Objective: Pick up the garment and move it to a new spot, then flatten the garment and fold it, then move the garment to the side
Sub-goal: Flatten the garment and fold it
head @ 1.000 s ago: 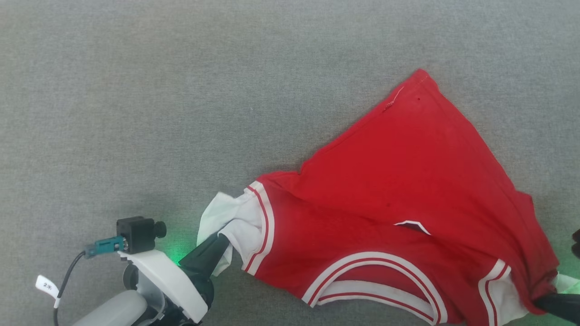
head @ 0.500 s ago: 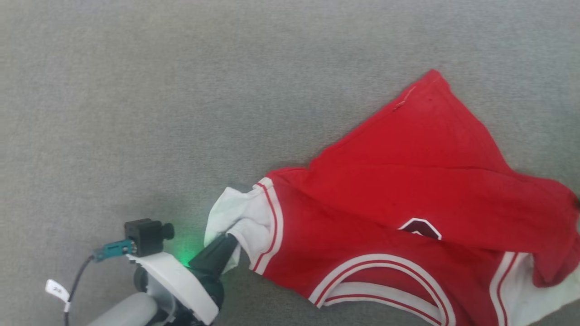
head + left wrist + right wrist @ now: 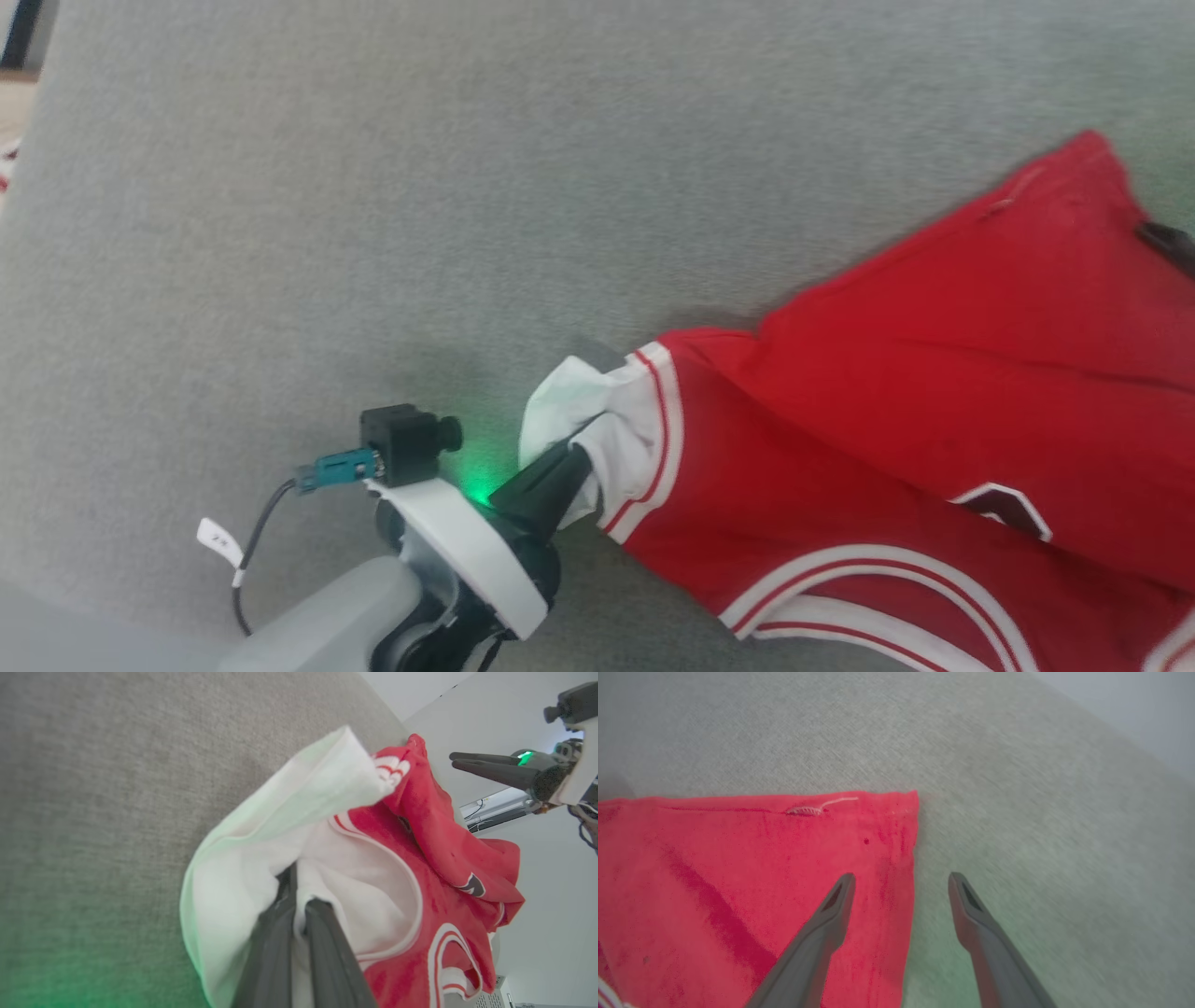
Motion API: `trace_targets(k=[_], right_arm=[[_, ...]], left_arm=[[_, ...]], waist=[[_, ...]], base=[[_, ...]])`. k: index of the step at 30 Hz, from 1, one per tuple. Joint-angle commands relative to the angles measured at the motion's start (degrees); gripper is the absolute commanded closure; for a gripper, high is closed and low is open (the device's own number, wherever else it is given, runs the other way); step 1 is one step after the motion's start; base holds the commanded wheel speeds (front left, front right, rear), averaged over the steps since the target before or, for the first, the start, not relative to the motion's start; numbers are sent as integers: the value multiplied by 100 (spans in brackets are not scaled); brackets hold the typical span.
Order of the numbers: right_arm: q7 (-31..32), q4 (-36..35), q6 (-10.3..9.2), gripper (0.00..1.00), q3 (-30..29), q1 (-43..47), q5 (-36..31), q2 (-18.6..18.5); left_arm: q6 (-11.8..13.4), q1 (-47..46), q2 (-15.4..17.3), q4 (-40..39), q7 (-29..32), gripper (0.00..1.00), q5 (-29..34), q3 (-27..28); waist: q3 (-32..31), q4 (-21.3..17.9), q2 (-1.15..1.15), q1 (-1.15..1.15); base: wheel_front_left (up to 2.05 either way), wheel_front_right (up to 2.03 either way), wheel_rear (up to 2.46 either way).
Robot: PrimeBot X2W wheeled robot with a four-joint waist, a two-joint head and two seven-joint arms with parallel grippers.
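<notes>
Pinching the garment [image 3: 887,392] is the left tool [image 3: 574,462]; the right tool [image 3: 902,878] gapes.

The jersey [image 3: 934,392] lies on the right of the fabric-covered surface [image 3: 373,187]; the left gripper [image 3: 574,462] meets its left-end sleeve [image 3: 602,420]; the right gripper [image 3: 901,877] straddles the edge below its far hem corner [image 3: 906,807].

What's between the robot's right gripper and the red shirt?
Nothing. In the left wrist view, the open right gripper hangs apart from the shirt, with bare air between them.
</notes>
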Motion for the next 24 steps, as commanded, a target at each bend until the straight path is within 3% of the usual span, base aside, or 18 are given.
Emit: trace_targets(k=[1, 4, 9, 10, 12, 13, 24], right_arm=[[116, 110, 0, 0, 84, -175, -128, 132], [452, 447, 0, 0, 468, -617, -493, 489], [788, 863, -1, 0, 1118, -871, -749, 662], [824, 926, -2, 45, 1209, -882, -724, 682], [824, 1022, -1, 93, 1334, -906, -642, 701], [779, 1060, -1, 100, 1363, -917, -599, 706], [-463, 1864, -4, 100, 750, -1450, -308, 1137]], left_arm=[[-34, 23, -283, 91, 55, 100, 8, -159], [-34, 0, -408, 157, 65, 100, 19, -231], [-28, 54, -479, 217, 66, 100, 36, -253], [-28, 71, -473, 220, 66, 100, 32, -248], [-28, 92, -445, 219, 66, 100, 18, -227], [-28, 93, -424, 215, 65, 100, 4, -217], [-26, -452, 60, 65, 30, 100, 73, 340]], waist=[[187, 202, 0, 0], [260, 308, 0, 0], [274, 398, 0, 0], [264, 401, 0, 0], [225, 393, 0, 0], [202, 381, 0, 0], [-76, 12, 0, 0]], base=[[0, 0, 0], [0, 0, 0], [0, 0, 0], [0, 0, 0], [0, 0, 0], [0, 0, 0], [0, 0, 0]])
